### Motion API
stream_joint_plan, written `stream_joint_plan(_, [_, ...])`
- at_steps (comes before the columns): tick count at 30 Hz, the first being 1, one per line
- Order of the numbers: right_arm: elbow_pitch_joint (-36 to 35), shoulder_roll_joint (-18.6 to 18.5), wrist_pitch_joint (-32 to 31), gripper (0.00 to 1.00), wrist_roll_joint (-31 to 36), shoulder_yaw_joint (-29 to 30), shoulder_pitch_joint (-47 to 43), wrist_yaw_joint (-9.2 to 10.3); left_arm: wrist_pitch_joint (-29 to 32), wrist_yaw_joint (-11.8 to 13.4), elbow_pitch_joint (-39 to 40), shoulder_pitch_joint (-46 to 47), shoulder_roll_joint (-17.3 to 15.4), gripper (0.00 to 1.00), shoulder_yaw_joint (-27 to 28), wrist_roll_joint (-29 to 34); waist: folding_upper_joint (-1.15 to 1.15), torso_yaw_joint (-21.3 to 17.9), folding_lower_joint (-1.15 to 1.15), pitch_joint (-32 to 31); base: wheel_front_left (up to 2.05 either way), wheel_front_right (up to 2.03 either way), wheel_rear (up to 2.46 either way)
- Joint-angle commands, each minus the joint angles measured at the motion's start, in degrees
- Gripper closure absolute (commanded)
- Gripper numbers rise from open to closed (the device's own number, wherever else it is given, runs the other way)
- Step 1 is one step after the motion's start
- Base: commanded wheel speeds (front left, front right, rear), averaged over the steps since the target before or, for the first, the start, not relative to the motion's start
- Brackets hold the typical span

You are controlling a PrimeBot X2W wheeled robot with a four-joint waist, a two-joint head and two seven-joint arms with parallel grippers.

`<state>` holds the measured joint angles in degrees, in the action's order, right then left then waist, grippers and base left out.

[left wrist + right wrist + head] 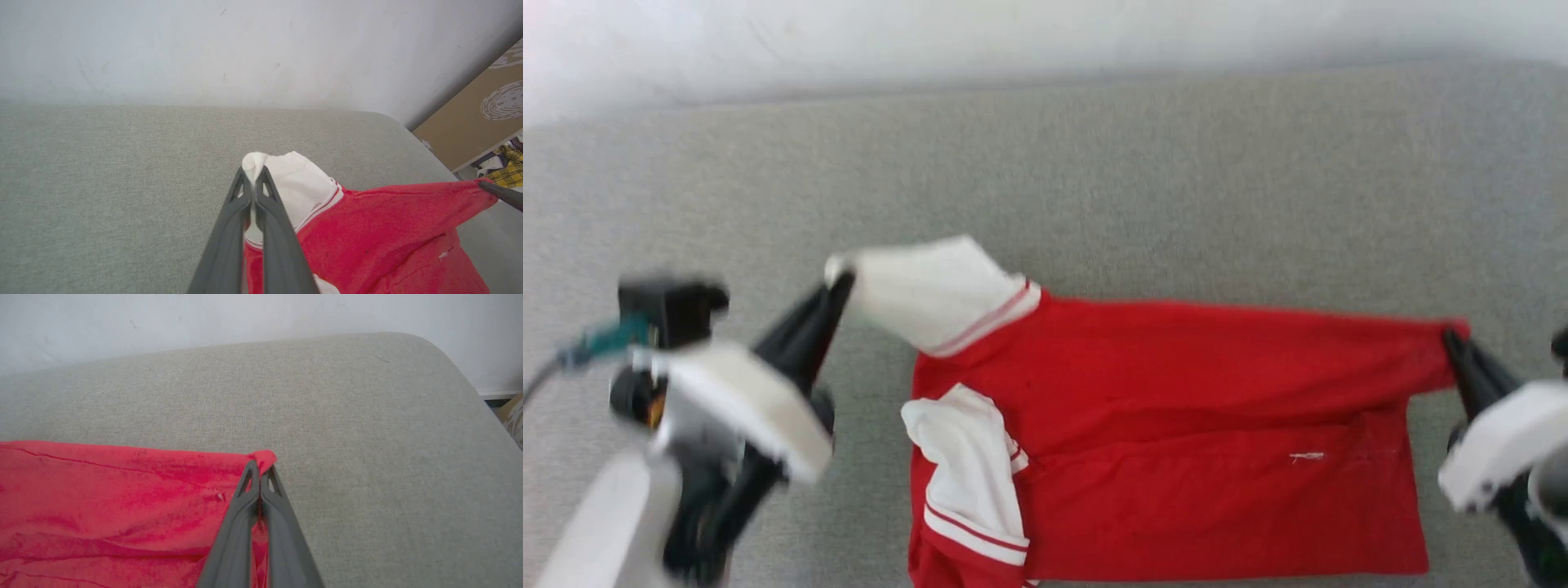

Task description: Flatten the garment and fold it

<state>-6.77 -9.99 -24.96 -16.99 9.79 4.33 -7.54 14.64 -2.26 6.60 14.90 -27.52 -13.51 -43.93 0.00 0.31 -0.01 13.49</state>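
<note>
Your head camera looks down on the garment (1176, 425); both wrist cameras sit low and close, facing the far wall (245, 49), sharing the garment's far edge.

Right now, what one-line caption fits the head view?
Left gripper pinches a white sleeve of the garment, right gripper a red corner, over the grey surface.

The garment (1192, 384) is seen as soft, matt red jersey cloth, creased in places, with white cloth sleeves. The padded surface (1094, 163) beneath is covered in grey, coarse-woven matt fabric. The fingers (241, 526) of the right gripper (260, 467) are taken, perhaps, for smooth matt dark plastic. The wall (245, 49) is finished in matt white paint, faintly scuffed.
</note>
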Motion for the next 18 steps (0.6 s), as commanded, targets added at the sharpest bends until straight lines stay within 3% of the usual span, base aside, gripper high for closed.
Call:
stream_joint_plan(1, [-0.5, 0.6, 0.6, 1.0, -0.6, 0.5, -1.8, 0.05, -0.2, 0.8, 1.6, -2.9, -0.6, 1.0, 0.8, -0.7, 0.0, 0.8, 0.01, -3.4, 0.0, 0.0, 0.0])
stream_joint_plan(9, [-1.6, 4.3, 2.8, 1.0, -2.1, 4.0, -12.4, 0.05, -2.2, 6.1, 11.8, -22.6, -0.4, 1.0, 6.0, -5.3, 0.0, 1.7, 0.01, -4.9, 0.0, 0.0, 0.0])
stream_joint_plan(18, [0.9, 6.1, 4.1, 1.0, -1.3, 1.9, -14.5, 0.05, -1.2, 6.1, 10.5, -27.5, 1.8, 1.0, 2.1, -6.3, 0.0, 1.7, 0.01, -5.2, 0.0, 0.0, 0.0])
